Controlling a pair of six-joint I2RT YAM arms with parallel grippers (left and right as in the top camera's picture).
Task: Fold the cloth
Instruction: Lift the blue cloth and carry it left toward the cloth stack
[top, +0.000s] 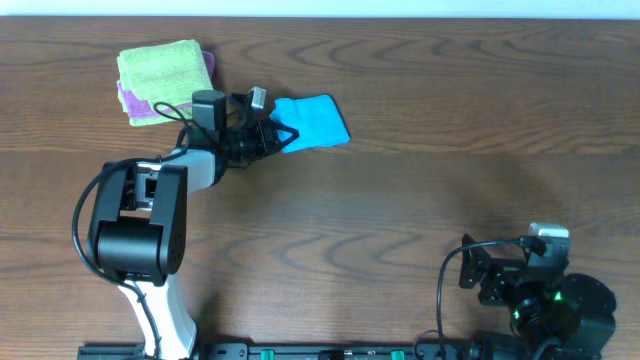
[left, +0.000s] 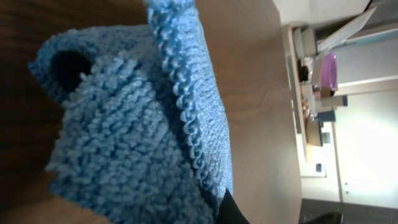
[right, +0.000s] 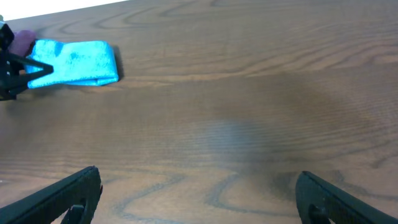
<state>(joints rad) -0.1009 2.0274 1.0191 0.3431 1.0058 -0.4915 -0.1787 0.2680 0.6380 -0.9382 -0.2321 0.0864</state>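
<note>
**Fold step in hand: cloth pinched at its left edge, upper centre-left of the overhead view.**

The table (top: 400, 200) was bare wood across most of the frame. The left arm (top: 140, 220) reached up from the lower left toward the cloth (top: 315, 122), which lay as a narrow rectangle, apparently already doubled once. A green cloth (top: 160, 70) sat on a purple cloth (top: 128, 100) at upper left, apart from the work. The left gripper (top: 272, 138) was pressed together on the cloth's left edge, and the left wrist view showed that hem raised off the wood. The right gripper (right: 199, 190) stood spread wide and empty at lower right, well apart from the cloth. Judged next move: carry the pinched edge rightward over the far edge, align the hems, lower, then release. The soft terry may slip or bunch if dragged.
</note>
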